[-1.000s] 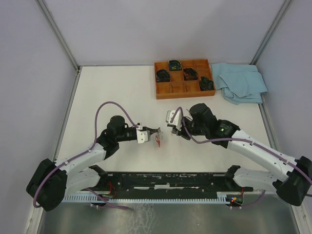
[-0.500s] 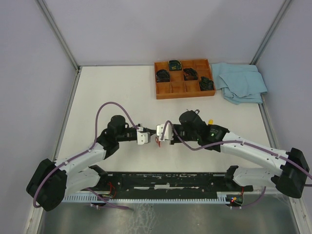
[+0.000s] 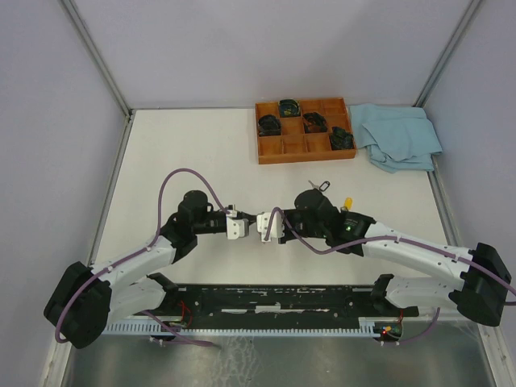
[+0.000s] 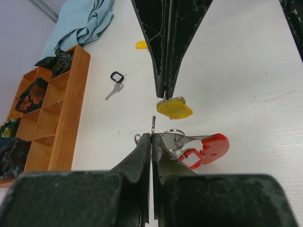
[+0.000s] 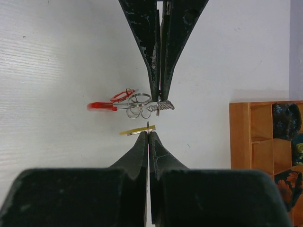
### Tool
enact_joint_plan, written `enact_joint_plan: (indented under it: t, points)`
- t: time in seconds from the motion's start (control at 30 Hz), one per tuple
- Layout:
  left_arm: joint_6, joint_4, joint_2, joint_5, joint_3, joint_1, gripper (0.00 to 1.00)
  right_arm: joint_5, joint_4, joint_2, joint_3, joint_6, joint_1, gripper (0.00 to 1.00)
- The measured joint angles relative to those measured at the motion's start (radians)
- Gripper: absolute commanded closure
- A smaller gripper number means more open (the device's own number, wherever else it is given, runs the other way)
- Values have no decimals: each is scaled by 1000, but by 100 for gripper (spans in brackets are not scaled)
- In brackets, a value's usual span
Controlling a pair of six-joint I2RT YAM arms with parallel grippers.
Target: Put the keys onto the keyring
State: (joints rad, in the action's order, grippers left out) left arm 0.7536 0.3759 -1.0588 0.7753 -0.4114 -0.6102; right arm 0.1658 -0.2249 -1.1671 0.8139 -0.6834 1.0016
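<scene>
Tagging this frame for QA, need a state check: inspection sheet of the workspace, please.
Surface: white table.
Job's things: keyring, red key seemingly hanging from it; yellow key held close to the ring; second yellow key lying loose on the table.
Clutter: wooden tray with dark items; blue cloth; plain key on a black loop.
Grippers: left gripper shut on the keyring; right gripper shut on the yellow key; tips nearly meet.
Cables: purple cable looped over each arm.
Surroundings: pale walls, metal corner posts.
</scene>
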Motion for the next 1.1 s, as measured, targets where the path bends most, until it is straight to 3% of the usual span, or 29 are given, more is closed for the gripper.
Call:
enact_joint_plan:
  t: [1.1]
  points:
    - [0, 16, -10, 32, 0, -1, 97, -106, 55, -26, -22, -41, 51, 99]
